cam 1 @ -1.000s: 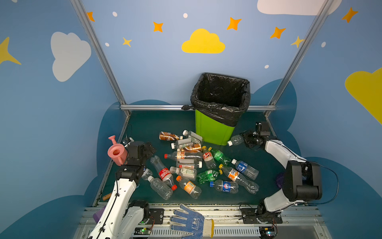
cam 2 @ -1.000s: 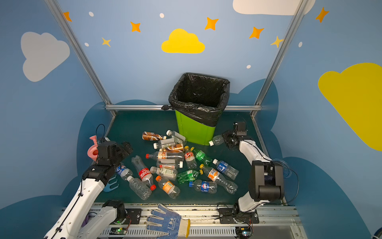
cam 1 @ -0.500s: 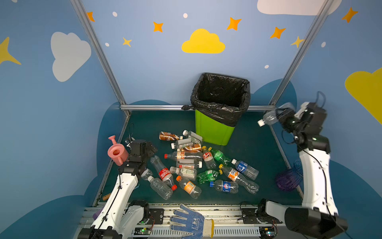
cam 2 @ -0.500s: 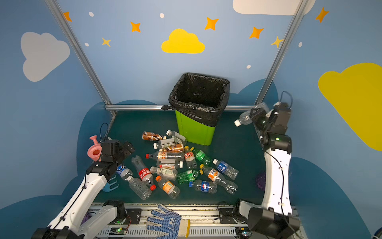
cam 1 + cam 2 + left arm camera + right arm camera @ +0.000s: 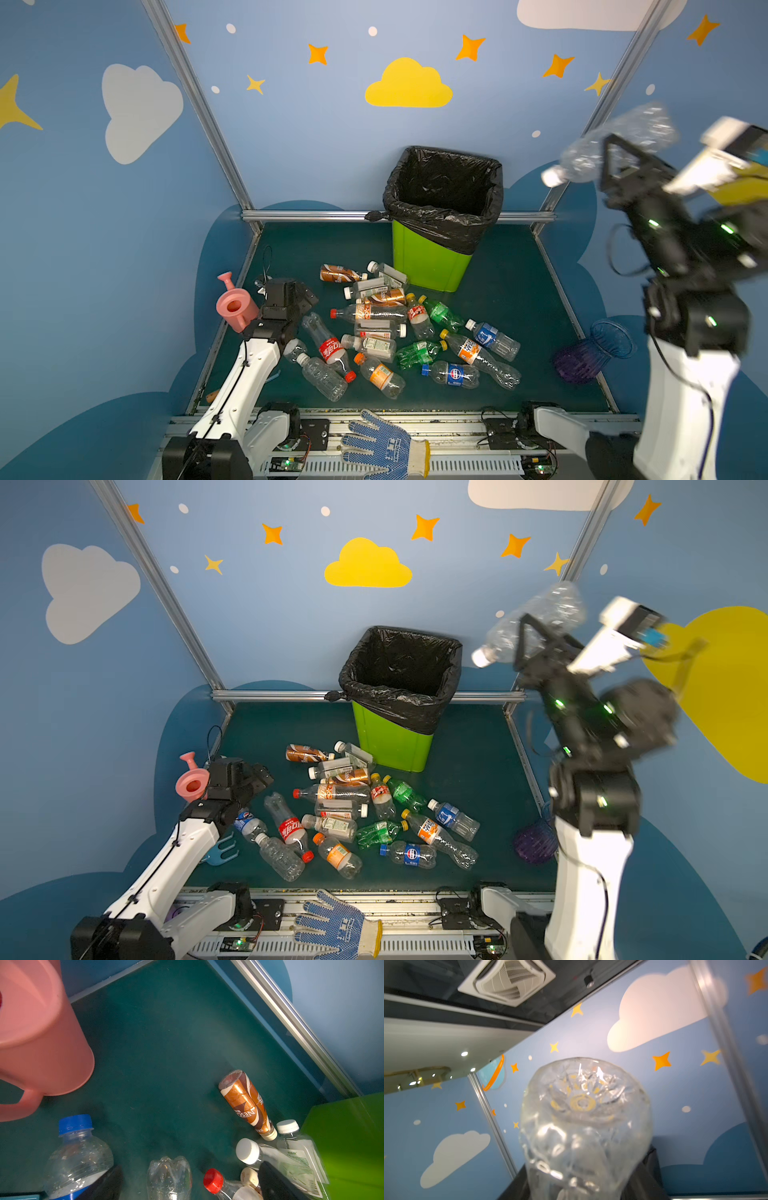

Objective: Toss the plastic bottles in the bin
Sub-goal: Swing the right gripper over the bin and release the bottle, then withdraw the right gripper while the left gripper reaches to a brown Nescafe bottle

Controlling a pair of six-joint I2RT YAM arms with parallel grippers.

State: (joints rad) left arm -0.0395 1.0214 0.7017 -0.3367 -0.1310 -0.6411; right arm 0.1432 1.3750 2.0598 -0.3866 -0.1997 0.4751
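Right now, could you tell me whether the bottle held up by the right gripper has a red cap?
No, the clear bottle in the right gripper has a white cap, as both top views show.

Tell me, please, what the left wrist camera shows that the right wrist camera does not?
Only the left wrist view: the pink watering can, the wall of the green bin and bottles lying on the mat, including a brown bottle and a blue-capped bottle. Only the right wrist view: a clear bottle, seen base-first, clamped in the right gripper, and a ceiling vent. Both: the blue wall and a metal frame bar.
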